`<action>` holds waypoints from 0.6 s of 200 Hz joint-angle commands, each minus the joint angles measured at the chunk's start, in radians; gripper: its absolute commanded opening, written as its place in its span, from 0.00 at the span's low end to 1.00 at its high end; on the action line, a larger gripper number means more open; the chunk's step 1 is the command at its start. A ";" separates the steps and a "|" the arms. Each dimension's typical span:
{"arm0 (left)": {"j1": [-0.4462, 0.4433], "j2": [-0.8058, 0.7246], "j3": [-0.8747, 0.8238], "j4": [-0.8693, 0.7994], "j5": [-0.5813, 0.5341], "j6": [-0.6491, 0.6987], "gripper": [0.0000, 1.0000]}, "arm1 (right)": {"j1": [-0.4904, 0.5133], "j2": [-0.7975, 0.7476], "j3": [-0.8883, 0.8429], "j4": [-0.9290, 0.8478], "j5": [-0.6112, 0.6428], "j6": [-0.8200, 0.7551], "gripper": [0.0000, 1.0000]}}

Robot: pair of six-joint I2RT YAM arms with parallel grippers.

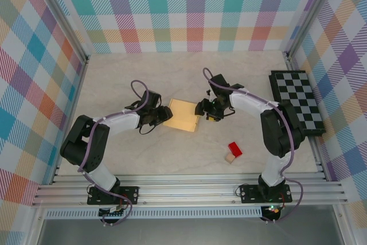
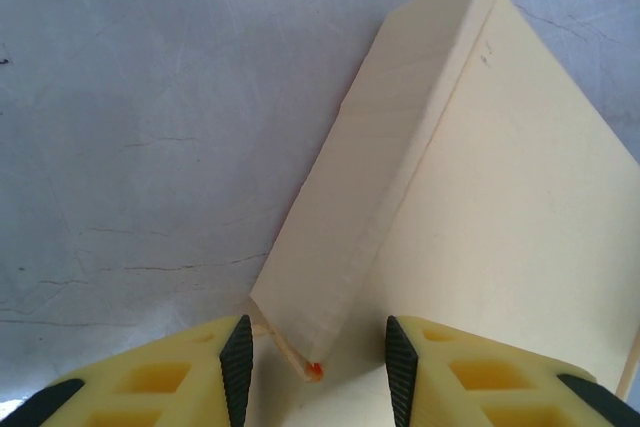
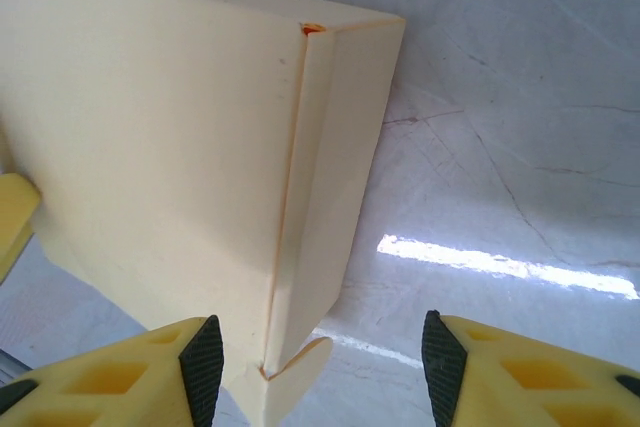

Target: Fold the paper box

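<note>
1. The left gripper (image 2: 318, 347) has its yellow fingers apart, one on each side of a corner of the flat, pale orange-yellow cardboard paper box (image 2: 500, 207).
2. The right gripper (image 3: 315, 357) is open too, around another corner.
3. The paper box lies on the pale table (image 1: 172, 73), between both grippers.

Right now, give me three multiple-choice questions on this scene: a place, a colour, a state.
1. The red block lies: A on the checkered board; B on the bare table; C on the paper box.
2. The paper box is: A blue; B green; C pale yellow.
3. The right arm's jaws are: A open astride a box corner; B shut on the block; C shut empty.
Answers: B, table surface surrounds it; C, pale yellow card in every view; A, the pads stand apart around the corner.
</note>
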 commanded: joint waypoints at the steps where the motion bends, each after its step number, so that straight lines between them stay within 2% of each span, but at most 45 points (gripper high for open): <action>1: 0.011 0.034 0.008 -0.087 -0.044 -0.011 0.42 | 0.013 -0.071 -0.031 -0.017 0.009 0.044 0.58; 72: 0.010 0.042 0.016 -0.095 -0.043 -0.026 0.41 | 0.099 -0.056 -0.149 0.225 -0.112 0.187 0.57; 120: 0.010 0.039 0.009 -0.097 -0.052 -0.034 0.41 | 0.124 -0.021 -0.148 0.261 -0.110 0.218 0.54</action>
